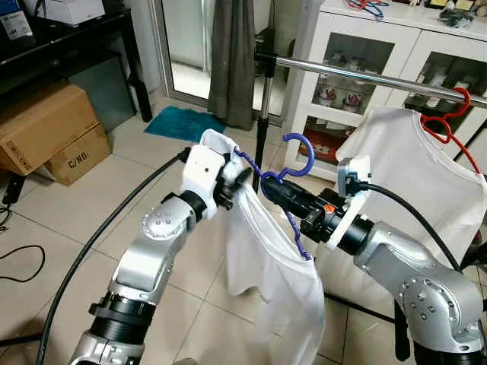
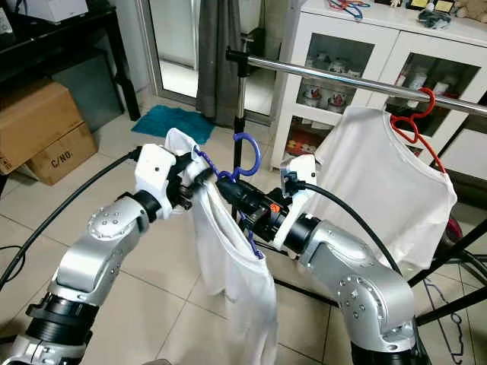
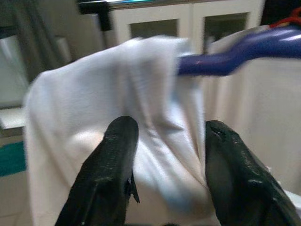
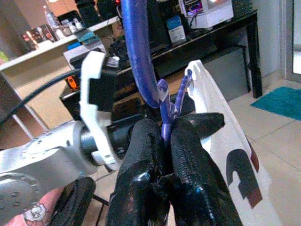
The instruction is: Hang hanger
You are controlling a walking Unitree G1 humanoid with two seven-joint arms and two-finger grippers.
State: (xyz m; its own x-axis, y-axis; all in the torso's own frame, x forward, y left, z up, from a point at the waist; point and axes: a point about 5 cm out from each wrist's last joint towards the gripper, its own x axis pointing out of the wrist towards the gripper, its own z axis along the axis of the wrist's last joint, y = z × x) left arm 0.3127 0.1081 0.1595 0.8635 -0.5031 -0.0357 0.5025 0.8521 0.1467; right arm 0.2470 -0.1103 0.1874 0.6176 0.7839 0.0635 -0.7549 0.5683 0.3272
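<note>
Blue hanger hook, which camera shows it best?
Left eye view: the blue hook curls whole and open below the rail, above the right gripper. Right eye view shows much the same. Right wrist view shows its neck pinched between fingers; left wrist view, a blurred stretch.

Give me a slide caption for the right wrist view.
Right tool pinches the blue hanger below its hook, white shirt draped behind.

Legible marking: "C/NO." printed in black on the front face of the lower cardboard box (image 1: 78, 154) (stacked under a second box); other labels unreadable.
</note>
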